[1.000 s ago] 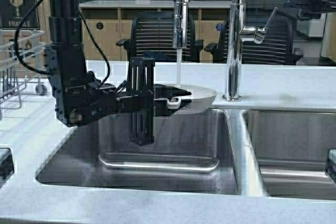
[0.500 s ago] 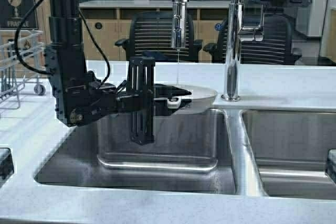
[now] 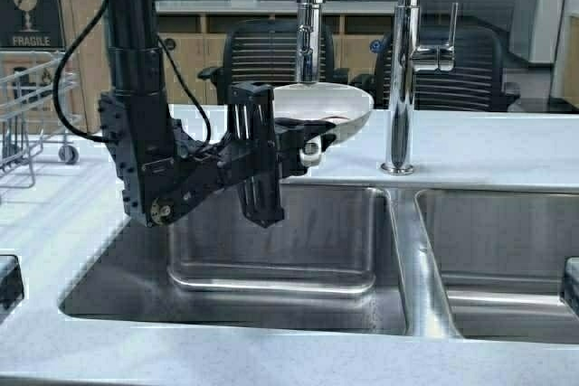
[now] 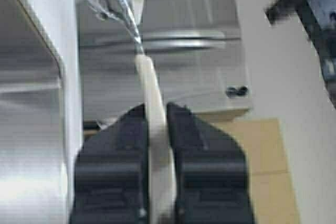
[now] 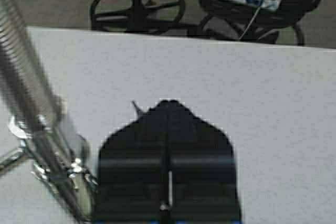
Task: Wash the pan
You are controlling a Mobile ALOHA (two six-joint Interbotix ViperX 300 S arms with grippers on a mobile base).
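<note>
Wire rack [image 3: 23,106] stands on the counter [image 3: 507,146] at far left. Left gripper [image 3: 303,137] is above the left sink basin [image 3: 280,241], its fingers [image 4: 126,150] clamped on the handle of the pan [image 3: 326,106]. The pan is tilted, its inside facing forward, held just under the spray head [image 3: 308,33] of the faucet [image 3: 403,70]. Right gripper [image 5: 168,145] hangs over the counter beside the faucet, fingers together on nothing; in the high view only a sliver of it shows at the top edge.
</note>
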